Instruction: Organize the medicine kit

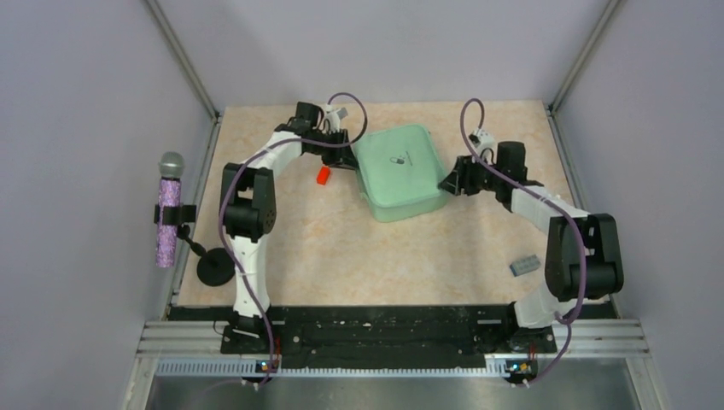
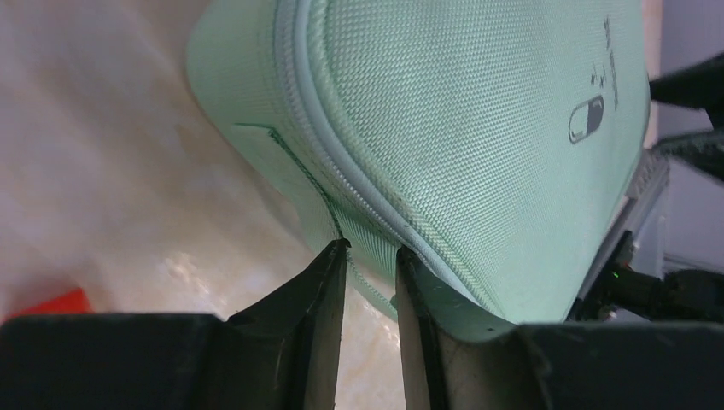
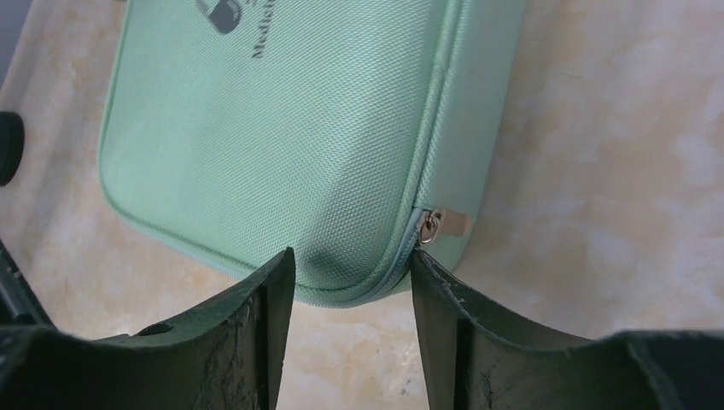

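Toward the back of the table (image 1: 341,248), between my two arms, the medicine kit (image 1: 399,171) lay flat, lid up, its zip apparently closed. My left gripper (image 2: 371,248) sat at the case's left side wall, fingers narrow, with a thin strip of green fabric between them; whether they truly pinched it I could not tell. My right gripper (image 3: 352,254) stood wide around the case's right corner, gripping nothing, the zipper pull (image 3: 431,226) just beside one finger. I judged the woven shell light, padded and a little yielding, likely to slide on the smooth top, so the metal pull was the place to take hold while the other side was braced. I counted one kit, one pull in view, one red piece (image 1: 324,175) and one grey piece (image 1: 525,266).
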